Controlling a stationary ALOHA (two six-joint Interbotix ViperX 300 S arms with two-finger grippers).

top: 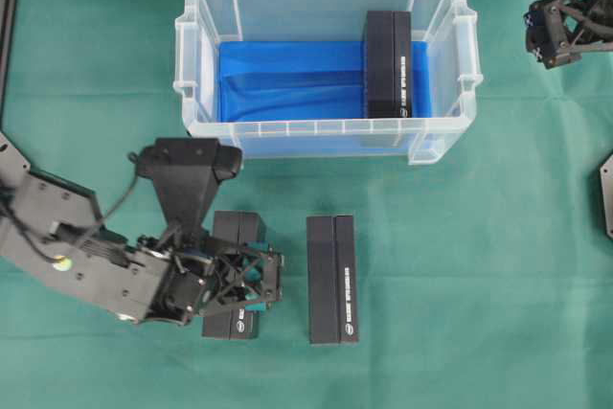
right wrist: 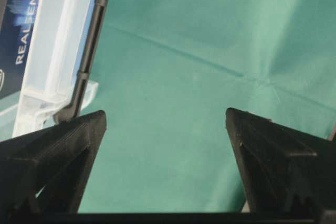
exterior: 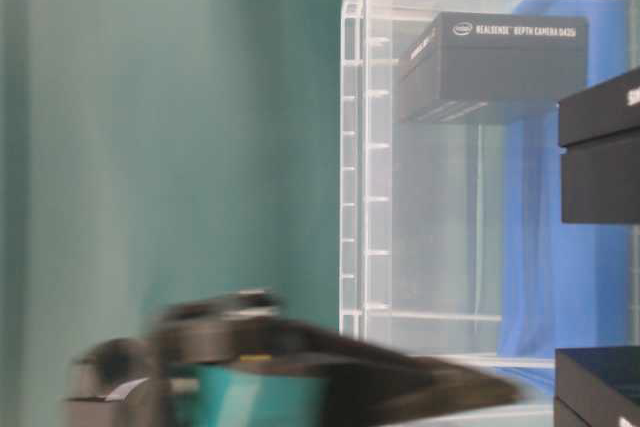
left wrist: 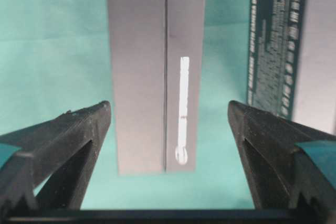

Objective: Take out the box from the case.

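Note:
The clear case [top: 196, 64] with its blue lining stands at the back of the green cloth. One black box [top: 388, 62] stands on edge inside it, against the right wall. Two more black boxes lie on the cloth in front: one [top: 332, 279] in the middle, one [top: 233, 232] under my left gripper [top: 259, 280]. In the left wrist view that box [left wrist: 156, 72] lies below and between the fingers of the open left gripper [left wrist: 169, 111], which do not touch it. My right gripper [top: 541, 35] hangs open and empty beside the case's right end, its fingers [right wrist: 79, 135] over bare cloth.
The case's corner and handle [right wrist: 52, 51] show at the upper left of the right wrist view. The table-level view has the case wall [exterior: 360, 197], the box inside [exterior: 500, 62] and the blurred left gripper [exterior: 300, 377]. Green cloth [top: 498, 284] covers the table.

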